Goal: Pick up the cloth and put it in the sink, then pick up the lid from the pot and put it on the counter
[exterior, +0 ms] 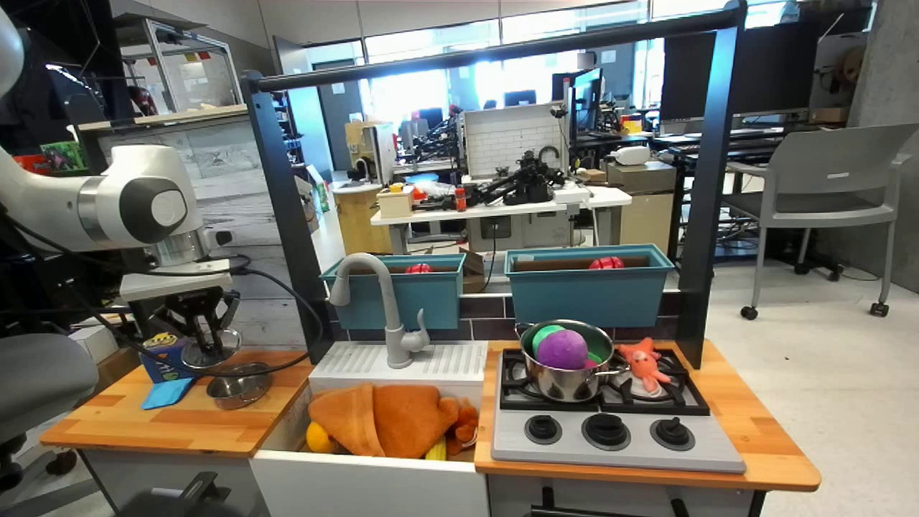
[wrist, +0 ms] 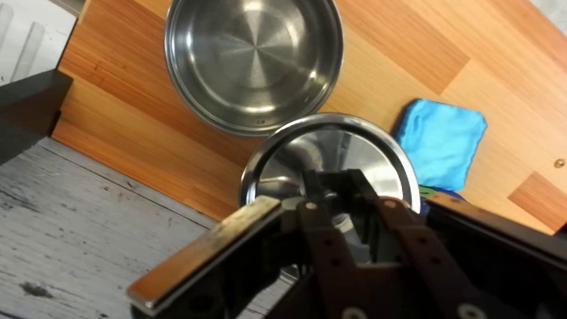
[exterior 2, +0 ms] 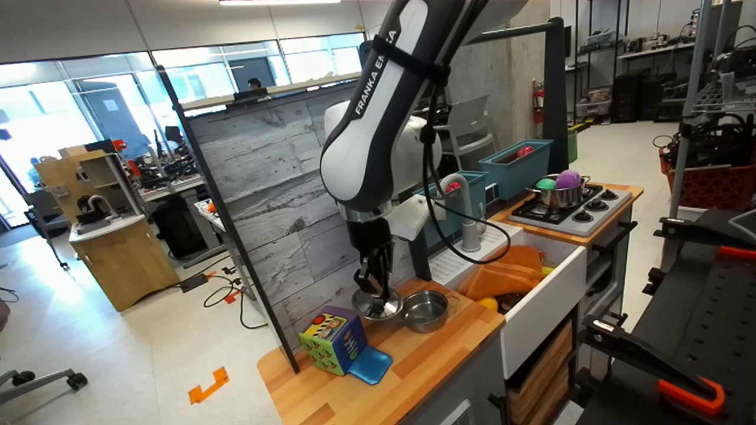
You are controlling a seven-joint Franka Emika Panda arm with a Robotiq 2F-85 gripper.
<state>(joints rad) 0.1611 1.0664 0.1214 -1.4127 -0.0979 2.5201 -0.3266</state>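
There's the lid [wrist: 332, 155], off the pot [wrist: 254, 48] and in the grip of the end effector [wrist: 335, 182] above the left tabletop [exterior 2: 437, 354], just left of the pot! The grip is narrow, pinched at the lid's middle, apparently on a knob hidden from view. The lid's edge touches neither the tabletop nor the pot.

How will it handle? Polished metal, so stiff, likely light, slippery along the rim, hardly fragile, though a drop would surely clatter. The middle is the right hold; with so small a pinch it could swivel, and it looks tilted in an exterior view. The orange cloth [exterior: 409, 420], soft and floppy by the look of it, lies in the sink [exterior: 373, 488] to the right; any raised fold would do there.

Now the count! One lid, one cloth, two pots: the second pot [exterior: 567, 384] sits on the stove [exterior: 574, 452], far right, showing one purple ball [exterior: 562, 350] and one green ball [exterior: 547, 332]. Three dials [exterior: 607, 429], one soft toy [exterior: 644, 365], one faucet [exterior: 391, 312], two planters [exterior: 589, 294]. Left of the lid, one toy box [exterior 2: 336, 342] and one blue flap [exterior 2: 371, 364]!
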